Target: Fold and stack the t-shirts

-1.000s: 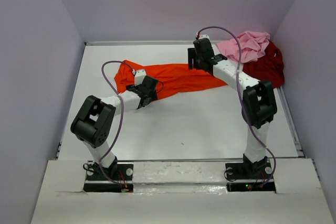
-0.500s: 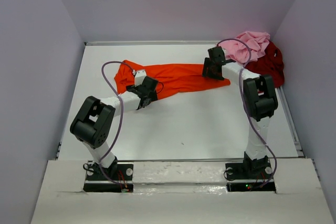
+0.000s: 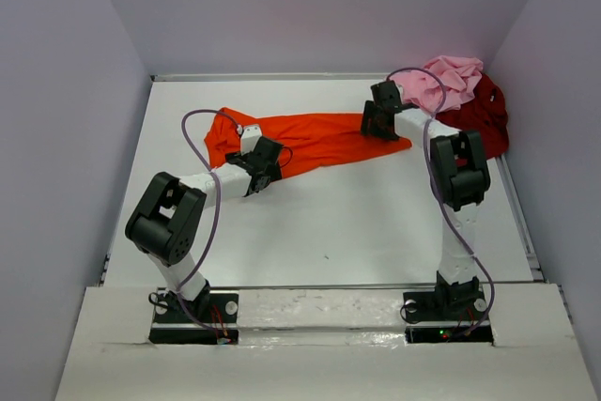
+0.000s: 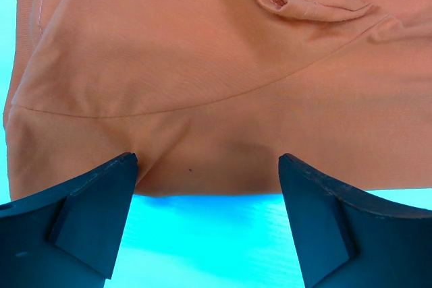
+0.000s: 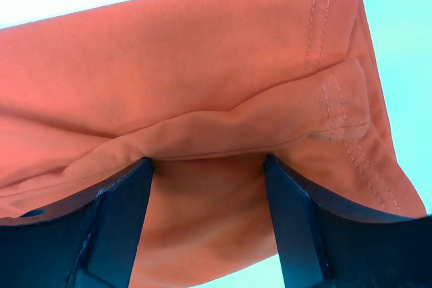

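The bright orange soft cloth t-shirt (image 3: 319,141) lies stretched in a rumpled band across the far half of the white table (image 3: 319,232), running from about 10 o'clock to 1 o'clock. It is not yet flat or folded.

Your left gripper (image 4: 208,163) stands wide open over the shirt's near edge, one finger on each side of a shallow crease. Your right gripper (image 5: 208,162) is also open. Its fingertips lie along the near side of a raised ridge, left of the stitched hem, and pinch nothing.

- **Right side:** the cloth is doubled under the jaws. If you close here you may catch only the top layer, or both layers, and the fold will come out twisted.
- **Left side:** the fingers sit right at the cloth's border. A shallow bite could slip off and leave only the right end held, which would drag the shirt askew.
- **Collar:** it is bunched at 12 o'clock in the left wrist view and could fold under if you pull.

The light pink crumpled t-shirt (image 3: 443,82) and the dark red crumpled t-shirt (image 3: 481,119) are heaped at 2 o'clock, just beside the right arm's forearm. A sweep that way could snag them. The purple cable (image 3: 202,119) loops over the orange shirt's left end.
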